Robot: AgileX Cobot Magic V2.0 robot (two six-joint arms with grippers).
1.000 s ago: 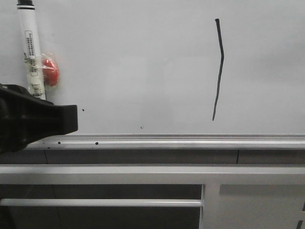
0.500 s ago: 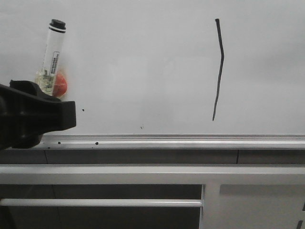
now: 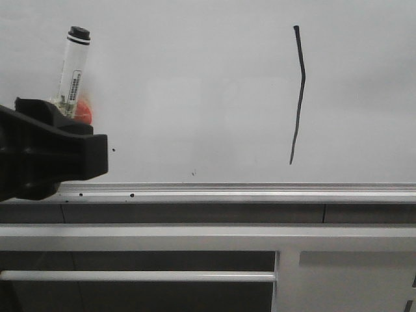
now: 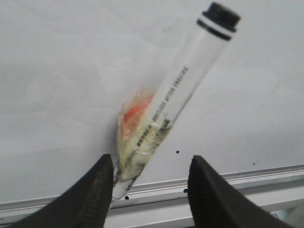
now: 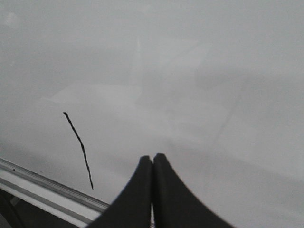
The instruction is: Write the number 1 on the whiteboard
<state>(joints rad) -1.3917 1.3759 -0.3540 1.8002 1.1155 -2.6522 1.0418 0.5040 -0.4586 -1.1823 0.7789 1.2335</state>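
The number 1 (image 3: pixel 301 97) is a thin black stroke, slightly bent near its top, on the right part of the whiteboard (image 3: pixel 208 97). It also shows in the right wrist view (image 5: pixel 81 145). A white marker pen (image 3: pixel 73 68) with a black cap leans tilted against the board, beside a red magnet (image 3: pixel 83 110). My left gripper (image 3: pixel 58 156) is just below it. In the left wrist view my left gripper (image 4: pixel 151 161) is open, and the marker (image 4: pixel 180 90) has its lower end against one finger (image 4: pixel 97 190). My right gripper (image 5: pixel 152 156) is shut and empty, well back from the board.
A silver aluminium rail (image 3: pixel 260 192) runs along the board's bottom edge. Below it is a grey metal frame with bars (image 3: pixel 195 237). Small black specks (image 3: pixel 113 150) dot the lower board.
The marker has dropped lower and tipped from upright to leaning right, then stayed put. My left gripper has shifted slightly up and right. The stroke is unchanged.
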